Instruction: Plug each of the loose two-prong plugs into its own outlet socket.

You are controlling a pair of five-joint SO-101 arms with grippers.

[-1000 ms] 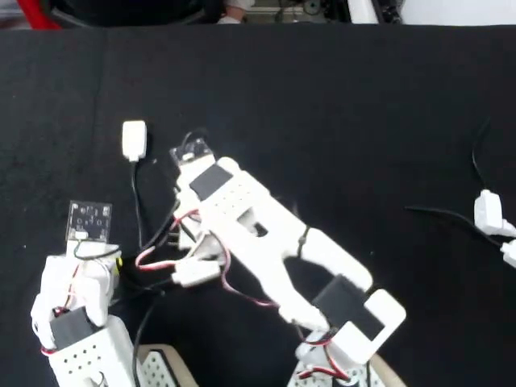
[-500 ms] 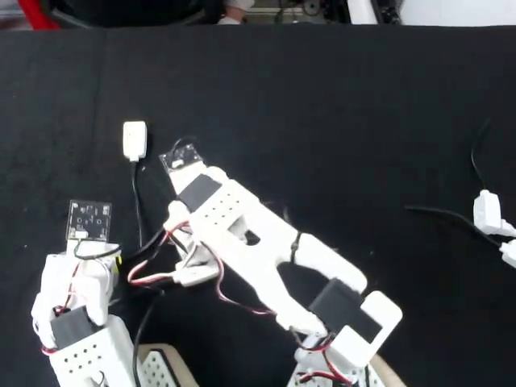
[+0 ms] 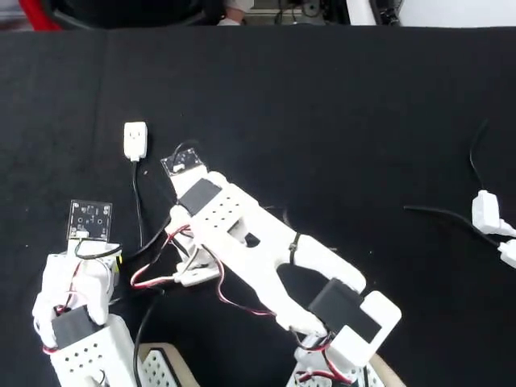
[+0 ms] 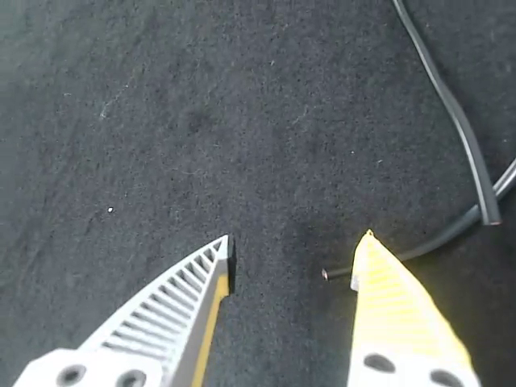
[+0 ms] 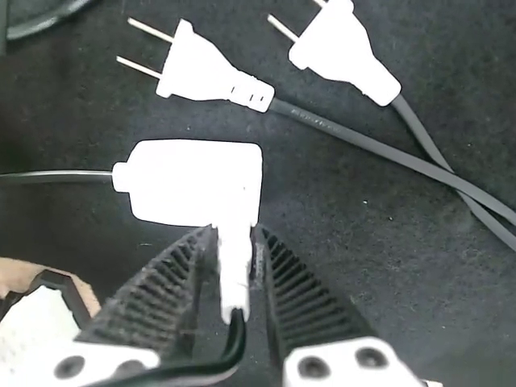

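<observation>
Right gripper clamped on a plug at the socket block
The right gripper [image 5: 234, 235] grips a white plug [image 5: 234, 278] that touches the socket block [image 5: 193, 191]; I'd press straight in, no twist. A loose plug [image 5: 201, 72] and a second plug [image 5: 339, 44] lie just beyond the block. The left gripper [image 4: 294, 254] gapes over bare desk [image 4: 161, 121]. From overhead the right arm [image 3: 258, 242] covers the block; the right wrist view shows the join

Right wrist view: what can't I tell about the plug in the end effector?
Right wrist view: prongs of the held plug hidden where it meets the white block; seating unclear.
High view: the arm's own wrist covers the right end effector.
High view: white pieces at far right too small to identify.
</observation>
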